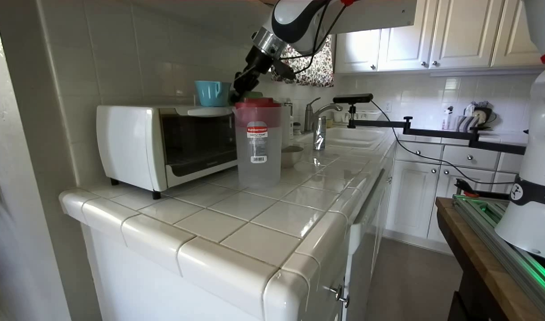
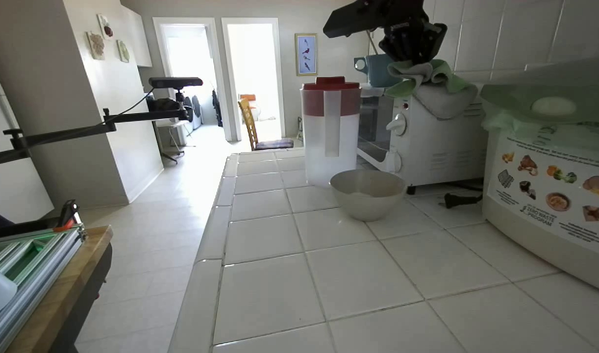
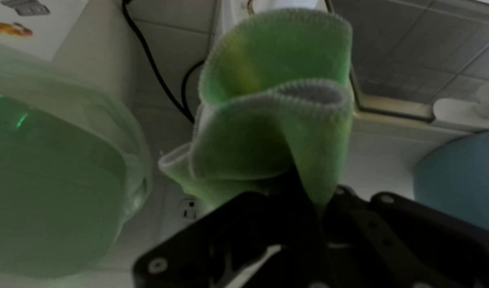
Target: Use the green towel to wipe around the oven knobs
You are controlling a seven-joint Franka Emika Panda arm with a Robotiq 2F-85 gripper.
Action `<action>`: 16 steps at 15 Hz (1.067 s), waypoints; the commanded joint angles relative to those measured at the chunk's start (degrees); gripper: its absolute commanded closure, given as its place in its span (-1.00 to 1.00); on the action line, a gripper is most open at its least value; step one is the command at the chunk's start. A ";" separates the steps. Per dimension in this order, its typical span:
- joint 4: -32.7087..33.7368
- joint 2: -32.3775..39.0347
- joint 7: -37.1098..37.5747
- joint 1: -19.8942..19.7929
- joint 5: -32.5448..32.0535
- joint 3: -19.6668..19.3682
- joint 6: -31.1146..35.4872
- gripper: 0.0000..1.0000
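One gripper (image 2: 416,59) clamps one green towel (image 3: 268,136) above two oven knobs (image 2: 398,124); right, one container (image 2: 544,196) labelled "Zero Waste Program."

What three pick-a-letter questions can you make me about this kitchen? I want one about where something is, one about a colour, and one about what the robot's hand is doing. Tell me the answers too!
1. Look at the white oven. Where is the blue cup?
A. Inside it
B. On top of it
C. Underneath it

2. What colour is the lid on the pitcher?
A. Yellow
B. Black
C. Red

3. How is the hand with the green towel?
A. Shut, gripping it
B. Wide open, not touching it
C. Shut, but not touching it

Answers:
1: B, because the cup stands on the oven in both exterior views.
2: C, because the lid looks red in both exterior views.
3: A, because the wrist view shows the towel's folds caught in its grip.
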 commanded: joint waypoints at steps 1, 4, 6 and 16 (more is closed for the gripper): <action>-0.99 -0.35 -0.50 1.11 -0.12 -1.79 -0.34 0.97; -0.85 -1.44 1.96 1.59 -0.43 -3.45 -0.59 0.97; -2.46 -4.04 2.39 1.63 -0.26 -4.22 -1.23 0.97; -11.70 -24.64 13.51 4.22 -6.36 -10.85 -32.69 0.97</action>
